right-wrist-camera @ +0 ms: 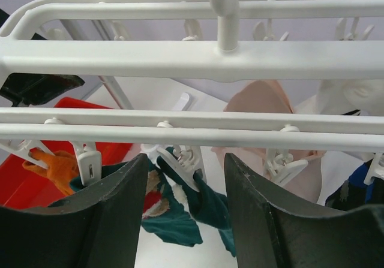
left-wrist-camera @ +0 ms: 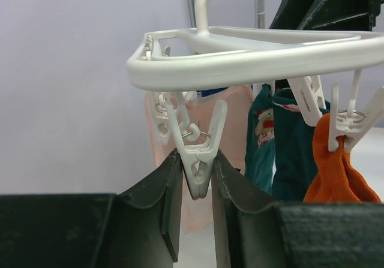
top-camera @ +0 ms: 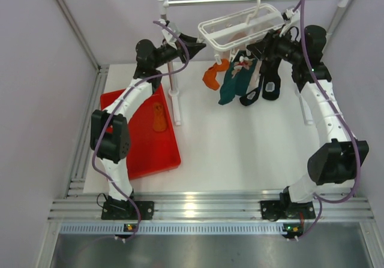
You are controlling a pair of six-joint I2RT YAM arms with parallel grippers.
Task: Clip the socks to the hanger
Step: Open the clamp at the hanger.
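The left gripper (left-wrist-camera: 197,157) is clenched on an empty clip (left-wrist-camera: 198,175) at the left end of the hanger (top-camera: 240,27). Its fingers press either side of the clip's lower end, with no fabric between them. The right gripper (right-wrist-camera: 186,163) stands released beneath the hanger's cross bars, fingers well apart and grasping nothing; a clip holding the teal socks (right-wrist-camera: 180,223) shows in the gap. One loose orange sock (top-camera: 159,117) lies in the red tray (top-camera: 165,151), long axis running near to far, below and left of the hanger. The left arm passes over that tray and is judged the nearer; the right arm is well apart across the table. Only the overhead view shows the loose sock, with the hung orange sock (top-camera: 213,76) and black socks (top-camera: 264,89) under the frame, which hangs from the rail (top-camera: 252,0). Only the left wrist view confirms that the gripped clip is vacant; a pale pink item (left-wrist-camera: 237,112) hangs behind it. Judged: one sock remains to be hung.
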